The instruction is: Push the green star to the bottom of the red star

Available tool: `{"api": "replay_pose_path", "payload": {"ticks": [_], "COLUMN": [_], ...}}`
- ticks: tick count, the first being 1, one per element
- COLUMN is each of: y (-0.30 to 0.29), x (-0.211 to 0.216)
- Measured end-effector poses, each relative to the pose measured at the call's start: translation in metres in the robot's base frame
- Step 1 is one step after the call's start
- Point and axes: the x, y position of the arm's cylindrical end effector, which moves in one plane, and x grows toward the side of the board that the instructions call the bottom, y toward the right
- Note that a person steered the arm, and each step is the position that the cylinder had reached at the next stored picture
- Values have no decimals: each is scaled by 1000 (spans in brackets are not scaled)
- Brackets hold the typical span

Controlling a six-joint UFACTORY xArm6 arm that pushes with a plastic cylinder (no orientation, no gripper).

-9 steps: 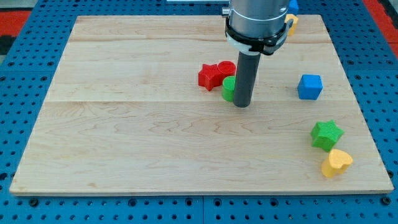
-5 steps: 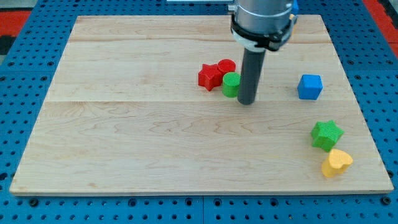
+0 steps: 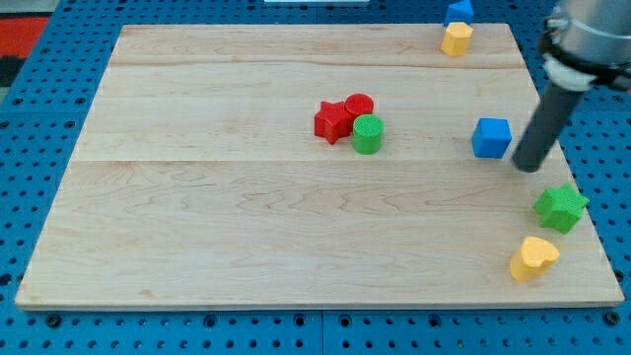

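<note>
Blue pegboard surrounds a pale wooden board on which the blocks are scattered. My tip is seen at the view's right, at the end of a dark rod slanting down from the upper right; no gripper is carried, so nothing is held, and no block is touched by the tip. A blue cube lies just to the tip's left, and the green star sits a little below and to the right of the tip, close to the board's right edge. A yellow heart is found below the green star, near the bottom right corner.

The red star lies well apart, near the board's centre, pressed against a red cylinder and a green cylinder (the three form one tight cluster). At the top right edge a yellow block and a blue block are visible, shapes unclear.
</note>
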Motion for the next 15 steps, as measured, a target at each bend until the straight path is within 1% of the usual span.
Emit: {"api": "replay_pose_path", "payload": {"ticks": [1, 2, 3, 4, 6, 8, 9, 10, 11, 13, 14, 15], "y": [76, 76, 78, 67, -23, -83, -57, -47, -59, -145, -158, -168], "x": [-1, 27, 75, 71, 68, 53, 63, 79, 82, 83, 110, 122]}}
